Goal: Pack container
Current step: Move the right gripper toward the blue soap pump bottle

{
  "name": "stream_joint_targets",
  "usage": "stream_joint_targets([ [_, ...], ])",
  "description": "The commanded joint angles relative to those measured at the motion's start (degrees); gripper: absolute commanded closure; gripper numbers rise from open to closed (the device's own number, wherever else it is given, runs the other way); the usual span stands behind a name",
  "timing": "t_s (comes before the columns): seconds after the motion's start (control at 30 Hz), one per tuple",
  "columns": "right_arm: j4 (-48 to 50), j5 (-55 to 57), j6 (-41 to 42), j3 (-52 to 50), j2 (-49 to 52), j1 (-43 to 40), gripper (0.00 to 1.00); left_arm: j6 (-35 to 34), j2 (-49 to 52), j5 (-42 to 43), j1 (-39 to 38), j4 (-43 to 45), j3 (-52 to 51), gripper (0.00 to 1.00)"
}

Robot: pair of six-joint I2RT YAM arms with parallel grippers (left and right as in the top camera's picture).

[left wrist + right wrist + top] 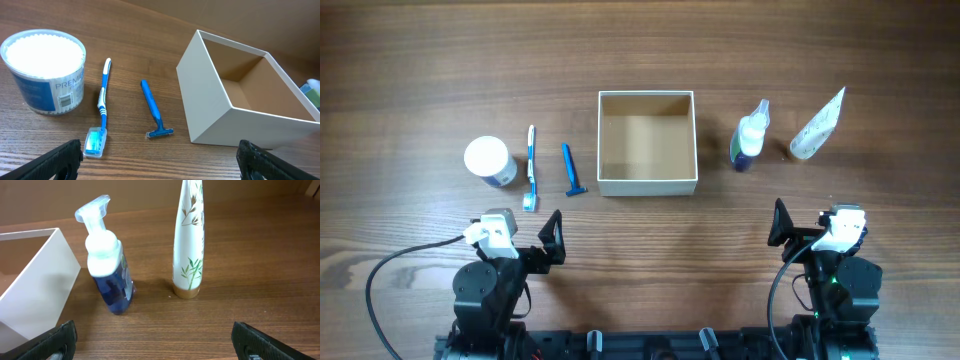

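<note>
The container (pixel 647 184), a square open box with white walls and a tan inside, stands empty at the table's middle; it also shows in the left wrist view (pixel 210 100) and the right wrist view (pixel 35 295). Left of it lie a blue razor (pixel 570 170) (pixel 152 107), a blue-and-white toothbrush (pixel 531 165) (pixel 102 100) and a white-lidded round jar (pixel 488 160) (pixel 45 70). Right of it stand a blue pump bottle (pixel 751 137) (pixel 110 270) and a white tube with a leaf print (pixel 818 125) (pixel 189 245). My left gripper (pixel 517 235) (pixel 160 160) and right gripper (pixel 815 232) (pixel 160 340) are open and empty near the front edge.
The wooden table (pixel 420 60) carries only these items. A black cable (pixel 390 270) loops at the front left beside the left arm's base.
</note>
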Motion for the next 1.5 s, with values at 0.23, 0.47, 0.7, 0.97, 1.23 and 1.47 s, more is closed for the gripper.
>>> stream_joint_targets([
  [0.23,0.2,-0.52,-1.33,-0.02,-0.55,0.24,0.0,0.72,-0.5,0.5,0.48,0.2,-0.13,0.0],
  [0.47,1.29,-0.94,9.16,0.07,-0.55,0.22,0.0,0.7,-0.48,0.5,0.48,0.2,-0.13,0.0],
  [0.7,6.19,-11.67,15.17,0.09,-0.55,0.22,0.0,0.7,-0.5,0.5,0.48,0.17,-0.13,0.0],
  [0.97,8.26,-16.52,14.36,7.85,4.79,0.22,0.0,0.7,-0.48,0.5,0.48,0.2,-0.13,0.0],
  [1.23,-4.24,-8.17,5.79,38.49,30.73,0.22,0.0,0.7,-0.5,0.5,0.48,0.2,-0.13,0.0],
  [1.47,-28.61,-5.68,2.16,68.08,56.92,0.24,0.0,0.7,-0.5,0.5,0.48,0.2,-0.13,0.0],
])
